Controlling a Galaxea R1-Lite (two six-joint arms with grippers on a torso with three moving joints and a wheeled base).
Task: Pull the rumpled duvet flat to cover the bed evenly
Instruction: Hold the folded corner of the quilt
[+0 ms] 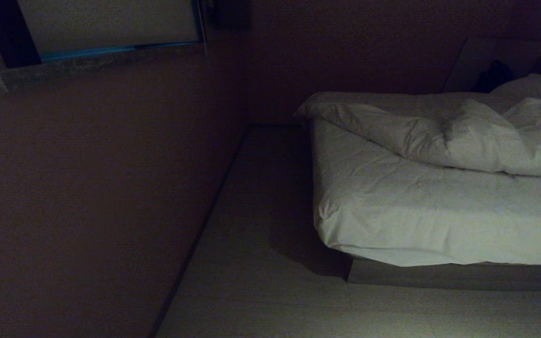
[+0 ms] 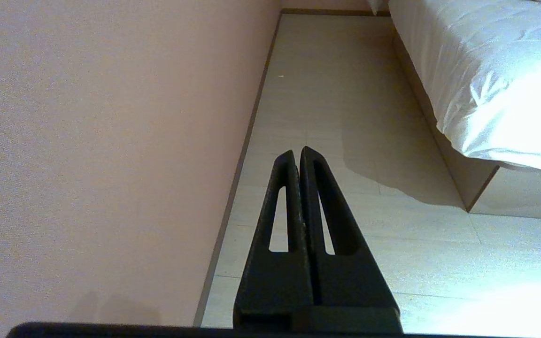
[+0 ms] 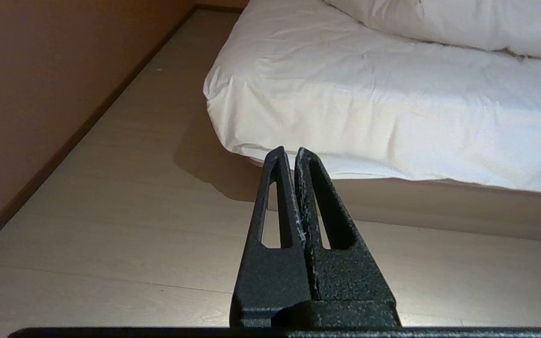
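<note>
Head view: neither arm in frame. The bed (image 1: 439, 220) sits to the right, its near corner and low base showing. The duvet (image 1: 444, 136) is bunched in a thick folded roll across the far half of the mattress, leaving the near half bare. A pillow (image 1: 533, 87) lies beyond the roll, toward the headboard end. Judgement: the fold edge facing the robot is the part to grab, since pulling it toward the foot would unroll the cover over the bare part. A wall (image 1: 87, 188) runs along the left, with a strip of floor (image 1: 261, 234) between it and the bed.

Left wrist view: left gripper (image 2: 298, 155) has its fingers pressed together, holding nothing. It points along the floor strip; the wall is close on one side of it, and the bed corner (image 2: 467, 136) lies ahead and off to the other side, well apart. It looks parked rather than reaching.

Right wrist view: right gripper (image 3: 289, 155) is likewise closed and empty. The mattress corner (image 3: 233, 117) lies just ahead of its tips in the picture, still apart from them. The duvet roll (image 3: 463, 23) lies farther ahead, beyond the bare mattress. Judgement: this arm is the better placed one, but the robot must come closer and part its fingers before any pull; the task has not begun.
</note>
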